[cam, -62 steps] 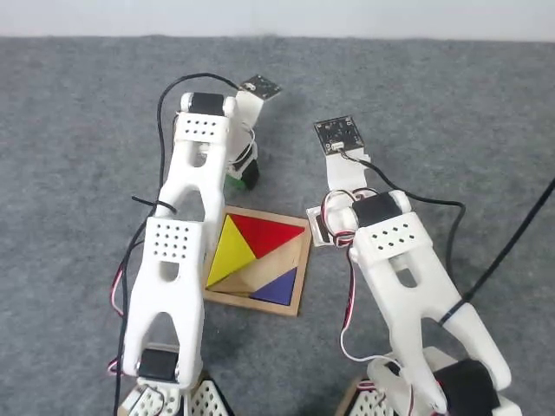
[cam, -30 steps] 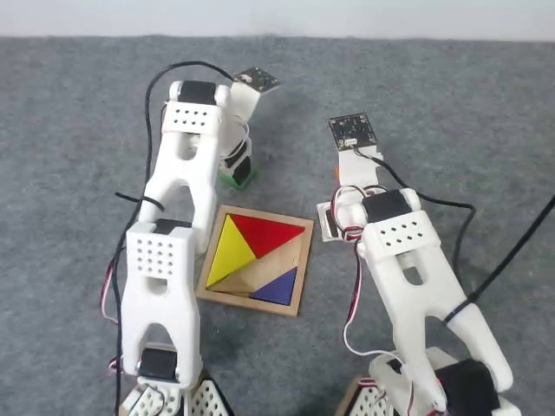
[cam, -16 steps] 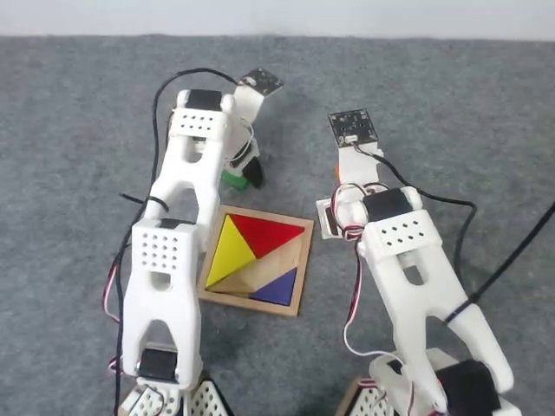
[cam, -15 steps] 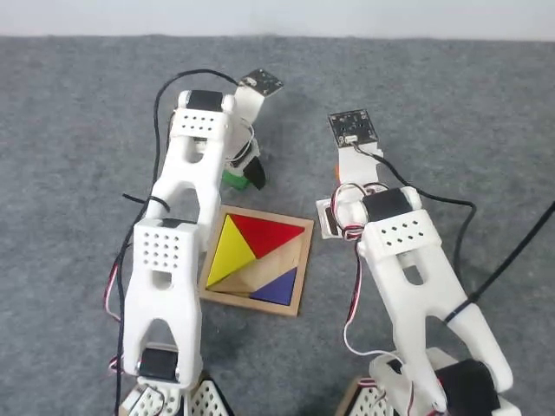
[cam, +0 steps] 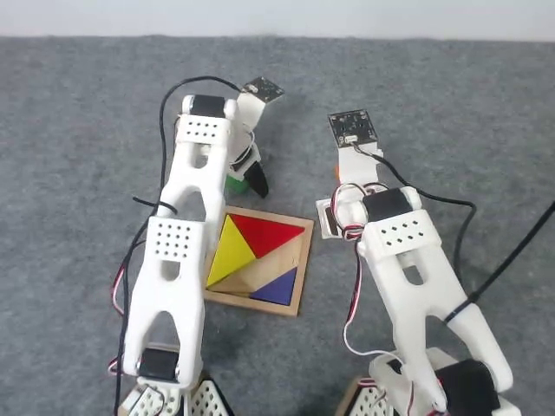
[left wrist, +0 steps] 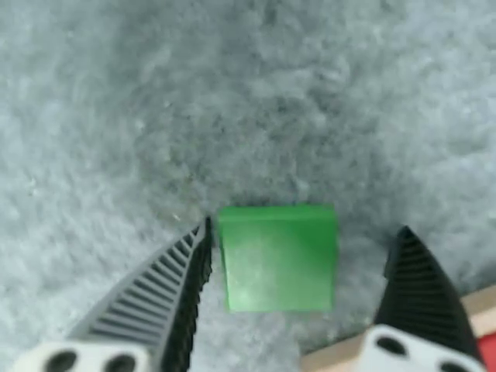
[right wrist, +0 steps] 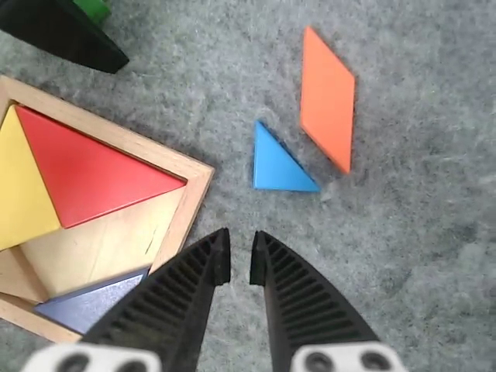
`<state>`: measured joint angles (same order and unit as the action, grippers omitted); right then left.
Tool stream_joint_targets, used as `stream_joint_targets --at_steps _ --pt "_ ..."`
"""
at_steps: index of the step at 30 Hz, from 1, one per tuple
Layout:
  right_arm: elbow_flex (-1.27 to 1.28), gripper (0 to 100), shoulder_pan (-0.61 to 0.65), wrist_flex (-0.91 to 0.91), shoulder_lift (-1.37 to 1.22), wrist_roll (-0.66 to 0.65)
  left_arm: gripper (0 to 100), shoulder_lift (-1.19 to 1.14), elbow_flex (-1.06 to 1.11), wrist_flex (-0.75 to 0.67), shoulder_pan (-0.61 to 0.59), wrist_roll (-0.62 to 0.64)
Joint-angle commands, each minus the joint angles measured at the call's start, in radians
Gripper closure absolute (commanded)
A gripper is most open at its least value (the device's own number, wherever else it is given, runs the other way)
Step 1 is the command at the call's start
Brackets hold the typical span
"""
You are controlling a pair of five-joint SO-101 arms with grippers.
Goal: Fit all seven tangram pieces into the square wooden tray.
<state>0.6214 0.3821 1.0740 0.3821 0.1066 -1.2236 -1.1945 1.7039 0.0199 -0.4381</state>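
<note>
Between the left jaws, spread wide and gripping nothing: the green square, flat on the grey carpeted worktop, just beyond a far corner of the wooden tray. Close against one finger, clear of the other. Not lifted yet.

At the right jaws: all but closed, a thin slit between the tips, nothing held. Poised above the worktop just off the tray's side, near another far corner. Just past them, loose on the carpet: a light blue triangle and an orange parallelogram, near each other but not touching, both apart from the tray.

Inside the tray, seated flat: a yellow triangle, a red triangle edge to edge with it, and a blue-violet triangle in a corner on the robot's side. Between them, pale wood, and no telling whether bare tray floor or an unpainted piece.

By this reckoning, roughly half done: three coloured pieces in, at least three out. Left to do, probably: close on the green square, carry it in, then fetch the light blue triangle and the orange parallelogram.
</note>
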Motion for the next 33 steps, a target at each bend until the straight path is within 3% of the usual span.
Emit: stream_joint_targets --at_steps 1,12,19,33 --pt "-0.058 93.7 -0.012 0.008 0.008 -0.006 67 0.005 -0.039 0.052 -0.012 0.006" --pt "-0.058 93.7 -0.012 0.007 0.008 -0.008 82 0.009 -0.030 0.054 -0.006 -0.109" --pt "-0.058 93.7 -0.012 0.007 0.008 -0.009 86 0.040 0.018 0.054 -0.006 -0.114" --pt "-0.058 93.7 -0.012 0.007 0.008 -0.009 87 0.348 0.374 0.052 0.003 -0.157"
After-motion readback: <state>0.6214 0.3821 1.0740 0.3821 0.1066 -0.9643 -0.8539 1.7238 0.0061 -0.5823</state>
